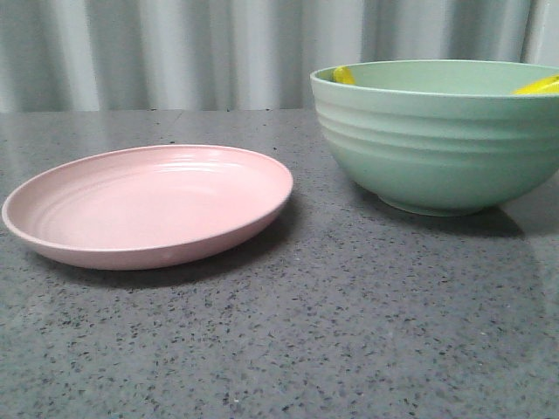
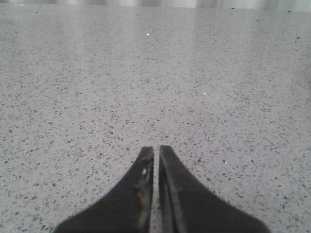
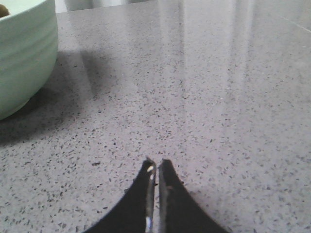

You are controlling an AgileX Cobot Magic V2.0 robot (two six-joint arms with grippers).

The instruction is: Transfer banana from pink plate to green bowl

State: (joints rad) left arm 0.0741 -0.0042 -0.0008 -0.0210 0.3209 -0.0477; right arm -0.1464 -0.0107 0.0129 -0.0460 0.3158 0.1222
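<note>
The banana [image 1: 344,75] lies inside the green bowl [image 1: 437,148], only its two yellow ends peeking over the rim, while the pink plate [image 1: 148,205] sits at the bowl's 9 o'clock on the speckled grey desk [image 1: 349,332]. My left end effector [image 2: 156,151] and my right end effector [image 3: 156,164] are both closed on nothing, each low over bare desk.

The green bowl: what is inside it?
Two yellow banana ends show above the rim of the green bowl, one at each side. The bowl's wall covers the rest of the banana and the bottom, so nothing more can be told.
</note>
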